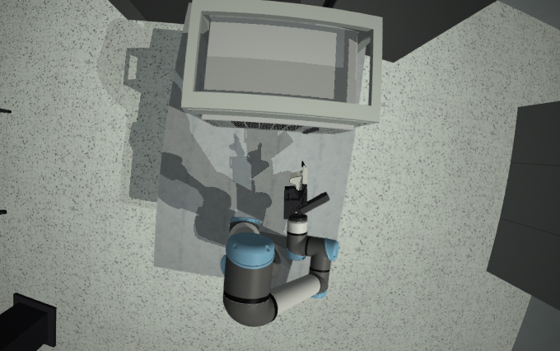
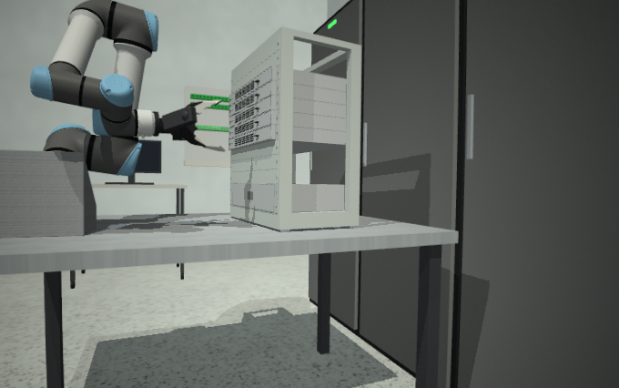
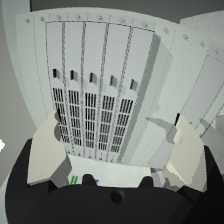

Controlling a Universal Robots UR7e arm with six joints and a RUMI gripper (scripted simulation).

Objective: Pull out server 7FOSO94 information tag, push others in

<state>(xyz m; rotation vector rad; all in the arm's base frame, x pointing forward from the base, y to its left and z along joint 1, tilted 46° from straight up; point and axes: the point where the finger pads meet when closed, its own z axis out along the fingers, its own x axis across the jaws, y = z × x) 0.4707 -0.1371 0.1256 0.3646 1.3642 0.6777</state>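
The grey server rack (image 2: pixel 292 132) stands on the table and also shows from above in the top view (image 1: pixel 281 66). Its upper front holds several stacked servers (image 2: pixel 250 113) with vent grilles and small dark information tags, which look flush. In the wrist view the servers (image 3: pixel 92 107) appear rotated as vertical strips, with the tags (image 3: pixel 92 78) in a row above the grilles. No tag text is readable. My gripper (image 2: pixel 208 125) is open and empty, a short way in front of the server fronts; it also shows in the top view (image 1: pixel 301 176). Its two pale fingers frame the wrist view (image 3: pixel 115 150).
The rack sits near the table's far end (image 2: pixel 410 232). A grey box (image 2: pixel 43 191) carries the arm's base at the table's left. Tall dark cabinets (image 2: pixel 502 182) stand behind and to the right of the table. A desk with a monitor (image 2: pixel 146 159) stands in the background.
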